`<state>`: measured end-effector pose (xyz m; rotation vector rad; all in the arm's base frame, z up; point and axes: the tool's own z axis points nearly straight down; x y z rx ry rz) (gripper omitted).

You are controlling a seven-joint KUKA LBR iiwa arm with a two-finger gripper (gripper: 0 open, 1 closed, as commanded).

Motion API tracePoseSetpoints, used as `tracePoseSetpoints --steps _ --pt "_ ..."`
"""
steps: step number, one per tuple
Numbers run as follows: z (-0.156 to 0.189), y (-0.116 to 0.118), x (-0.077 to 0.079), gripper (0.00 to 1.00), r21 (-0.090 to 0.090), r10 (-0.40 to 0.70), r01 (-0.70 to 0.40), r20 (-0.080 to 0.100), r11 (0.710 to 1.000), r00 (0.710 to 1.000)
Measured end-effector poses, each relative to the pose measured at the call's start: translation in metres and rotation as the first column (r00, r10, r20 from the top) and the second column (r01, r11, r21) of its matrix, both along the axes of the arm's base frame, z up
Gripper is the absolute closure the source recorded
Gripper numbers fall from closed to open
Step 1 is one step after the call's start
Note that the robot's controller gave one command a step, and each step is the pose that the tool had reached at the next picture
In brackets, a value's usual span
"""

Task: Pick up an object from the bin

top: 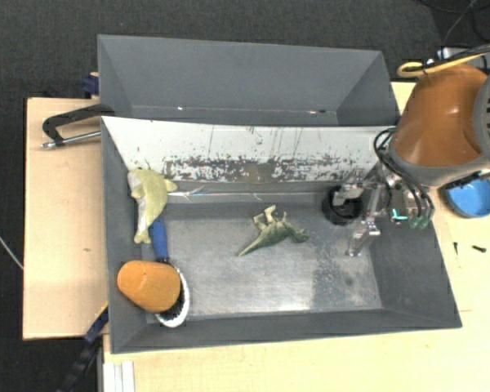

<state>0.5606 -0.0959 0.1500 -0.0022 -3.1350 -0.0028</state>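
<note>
- My gripper hangs over the floor of the bin, right of the green toy dinosaur; how far open it stands I cannot tell.
- A black round thing lies just beside it, also right of the dinosaur, by the back wall.

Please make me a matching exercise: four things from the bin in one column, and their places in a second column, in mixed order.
Things:
1 green dinosaur
2 orange lump
3 black round thing
4 pale yellowish toy

Places:
a lower left corner
b next to the gripper
c middle of the bin
d upper left corner

Pairs: 1-c, 2-a, 3-b, 4-d
</note>
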Motion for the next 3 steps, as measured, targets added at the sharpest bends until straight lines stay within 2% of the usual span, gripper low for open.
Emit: tracePoseSetpoints --steps 1,2,3 --pt "-0.070 0.073 0.029 0.00 0.004 0.117 -0.117 0.004 0.993 0.993" --pt "-0.066 0.069 0.031 1.00 0.000 0.111 -0.111 0.009 0.994 0.994" --pt "0.060 0.065 0.030 1.00 -0.004 0.161 -0.161 0.021 0.987 0.987"
